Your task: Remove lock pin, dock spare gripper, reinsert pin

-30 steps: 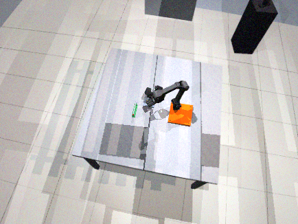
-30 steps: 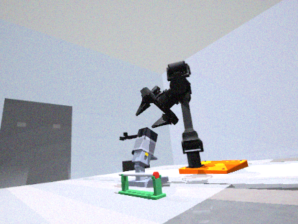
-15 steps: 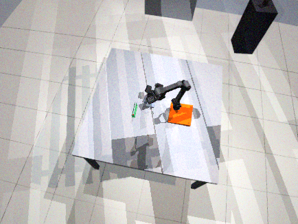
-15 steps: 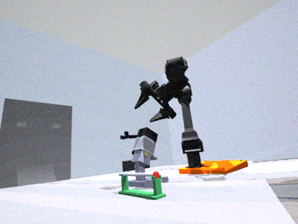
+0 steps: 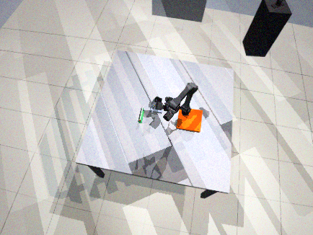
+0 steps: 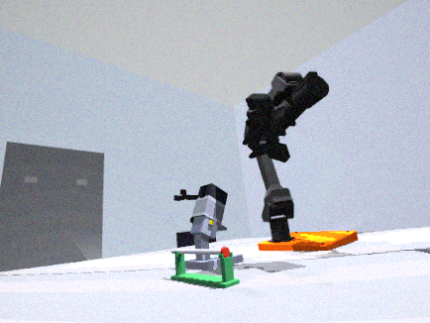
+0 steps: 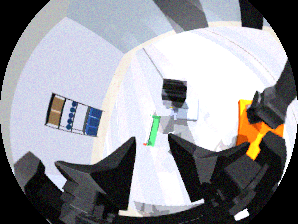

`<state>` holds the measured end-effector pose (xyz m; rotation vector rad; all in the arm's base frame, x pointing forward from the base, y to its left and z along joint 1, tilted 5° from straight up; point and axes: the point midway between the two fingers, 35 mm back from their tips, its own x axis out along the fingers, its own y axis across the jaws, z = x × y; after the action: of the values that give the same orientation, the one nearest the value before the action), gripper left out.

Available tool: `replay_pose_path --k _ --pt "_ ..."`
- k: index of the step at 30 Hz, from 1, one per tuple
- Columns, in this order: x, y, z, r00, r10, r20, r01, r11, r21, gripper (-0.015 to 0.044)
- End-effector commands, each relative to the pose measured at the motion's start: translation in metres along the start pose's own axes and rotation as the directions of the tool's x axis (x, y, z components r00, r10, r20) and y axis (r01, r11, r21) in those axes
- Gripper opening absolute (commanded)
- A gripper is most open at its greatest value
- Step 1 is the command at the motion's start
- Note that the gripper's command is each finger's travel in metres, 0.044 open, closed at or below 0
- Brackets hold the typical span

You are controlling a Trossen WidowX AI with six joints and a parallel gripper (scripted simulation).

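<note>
From the top view, the arm is bent above the table [image 5: 108,144] [image 6: 99,297] [image 7: 220,65], its pincer [image 5: 168,116] [image 6: 268,151] [image 7: 152,137] well clear of the green rack [image 5: 142,115] [image 6: 205,280] [image 7: 154,131]. The dark-headed spare gripper [image 5: 157,102] [image 6: 213,193] [image 7: 152,137] is beside the rack, too small here to judge its fit. In the exterior view, a pale rod with a red end [image 6: 198,252] lies across the rack's two posts; I take it for the lock pin, already out of the socket. The spare gripper stands upright over a grey foot [image 6: 238,259] [image 7: 192,111], so docking looks done or nearly so, though its seating can't be confirmed. A yellow spot on its body is too small to name. In the wrist view, the pincer's fingers are apart with nothing between them. What seems left is taking the pin, pushing it through socket and spigot, letting go and backing away.
</note>
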<state>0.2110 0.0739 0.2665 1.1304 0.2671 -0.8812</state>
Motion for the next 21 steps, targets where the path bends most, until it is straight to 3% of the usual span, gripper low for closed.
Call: replay_pose_path --k 1,4,10,16,21 --pt "-0.005 0.0 -0.004 1.0 0.003 -0.023 -0.003 1.0 0.014 0.018" --pt "0.004 0.004 -0.011 0.998 -0.053 -0.025 0.052 0.996 -0.067 0.018" --pt "0.019 0.02 -0.023 0.983 -0.181 -0.027 0.136 0.821 -0.554 0.018" --pt "0.041 0.035 -0.032 0.953 -0.301 -0.042 0.101 0.444 -0.89 0.018" --pt "0.063 0.046 -0.038 0.918 -0.391 -0.068 -0.043 0.071 -0.997 0.018"
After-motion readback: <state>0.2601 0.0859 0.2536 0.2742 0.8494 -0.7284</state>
